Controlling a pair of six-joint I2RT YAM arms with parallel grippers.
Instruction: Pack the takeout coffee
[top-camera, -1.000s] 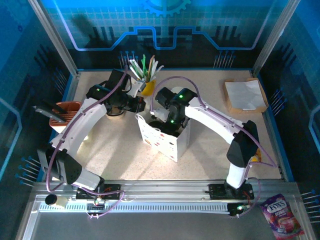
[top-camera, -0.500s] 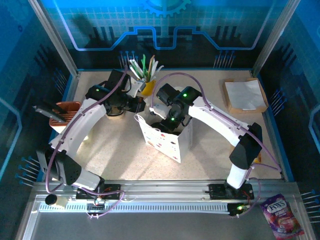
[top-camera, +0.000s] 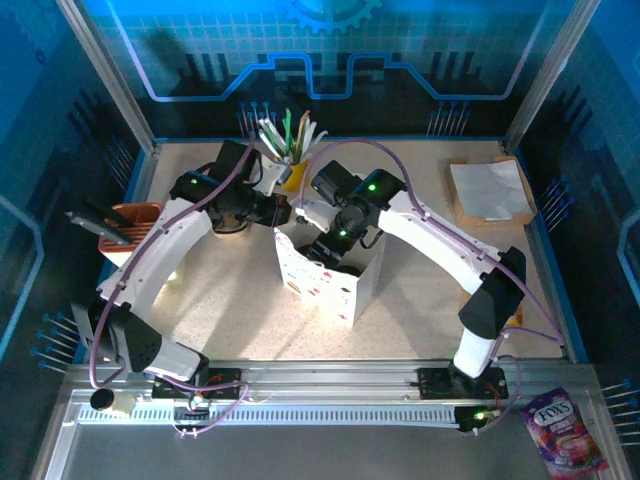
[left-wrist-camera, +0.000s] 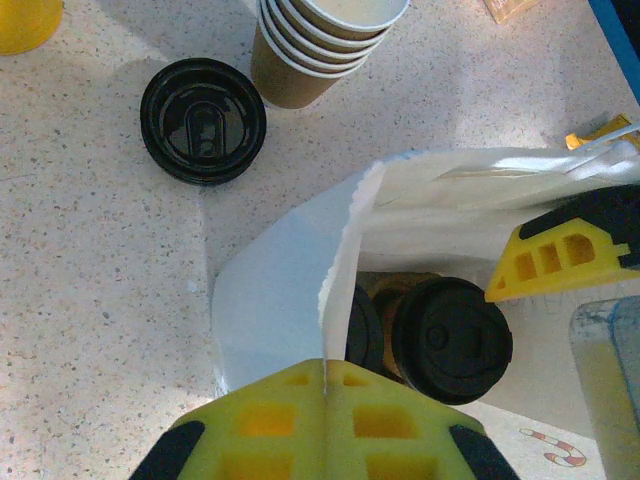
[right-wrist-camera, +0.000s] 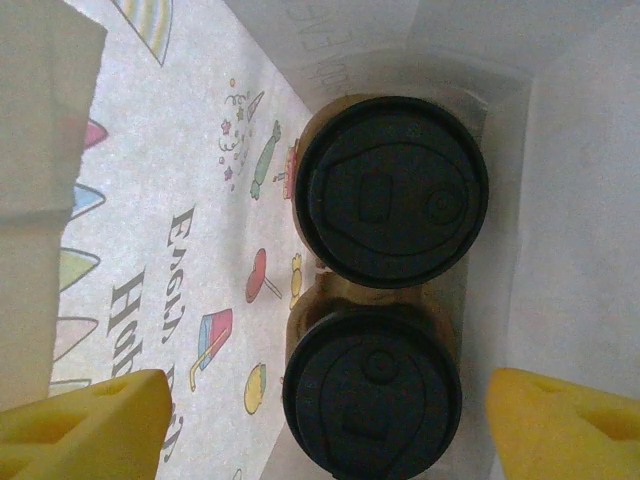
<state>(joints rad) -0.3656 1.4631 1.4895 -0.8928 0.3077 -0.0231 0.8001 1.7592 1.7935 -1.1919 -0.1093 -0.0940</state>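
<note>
1. Top view. A white bag (top-camera: 330, 285) stands upright at mid-desk (top-camera: 230, 300), its mouth open upward. The left pincer (top-camera: 283, 212) meets the bag's far-left rim. The right pincer (top-camera: 335, 256) is lowered into the mouth. A yellow cup (top-camera: 296, 172) of utensils stands just behind the bag.

2. Left wrist view. The left pincer (left-wrist-camera: 325, 400) is closed, its two yellow fingers pressed together on the bag's paper rim (left-wrist-camera: 345, 270). Both cups stand inside the bag, just beyond and to the right of this pincer. One black lid (left-wrist-camera: 452, 340) shows in full. The other (left-wrist-camera: 366, 330) is half hidden by the rim. A yellow finger (left-wrist-camera: 558, 255) of the right pincer sits just right of the full lid. On the desk beyond the bag lie a loose lid (left-wrist-camera: 203, 120) and, beside it, a cup stack (left-wrist-camera: 320, 45).

3. Right wrist view. The right pincer (right-wrist-camera: 325, 400) is spread wide and holds nothing. The cups (right-wrist-camera: 390, 190) stand upright and touching on the bag floor, directly below it. The nearer lid (right-wrist-camera: 372, 392) lies between the two fingers, apart from both. The printed bag wall (right-wrist-camera: 170, 250) rises on the left.
</note>
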